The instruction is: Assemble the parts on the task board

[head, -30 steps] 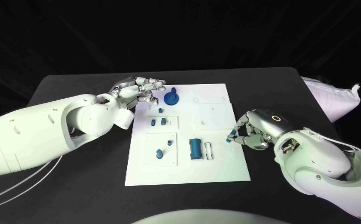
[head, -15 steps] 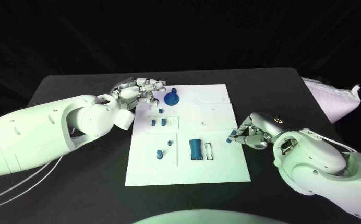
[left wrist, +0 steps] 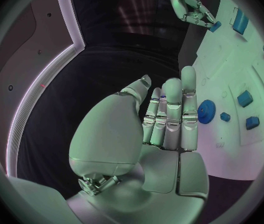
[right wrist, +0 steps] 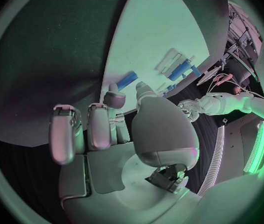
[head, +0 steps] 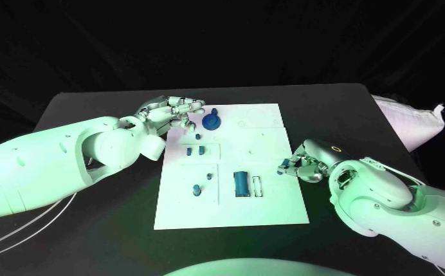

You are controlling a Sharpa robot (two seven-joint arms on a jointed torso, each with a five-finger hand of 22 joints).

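- Task board [head: 269, 208], a white plate, lay in the middle of the black table [head: 92, 105], long side running away from the robot.
- Left hand [head: 172, 110] hovered at the board's far left corner. In the left wrist view [left wrist: 169, 117] its fingers stood straight and close together, thumb a little apart, nothing in them.
- Round blue part [head: 211, 121] sat on the board just beside the left fingertips [head: 197, 112]; contact could not be told.
- Right hand [head: 304, 165] was at the board's right edge, fingers curled in. A small blue part [head: 285, 162] showed at its fingertips; the right wrist view [right wrist: 127, 79] put this piece just beyond the thumb and a finger. Whether it was pinched or merely touched could not be told.
- Long blue part [head: 241, 183] lay in the near middle of the board, with a narrow white-outlined slot [head: 258, 185] just beside it.
- Two small blue parts [head: 194, 150] stood side by side in the left middle square.
- Two more small blue pieces [head: 203, 183] lay in the near left square.
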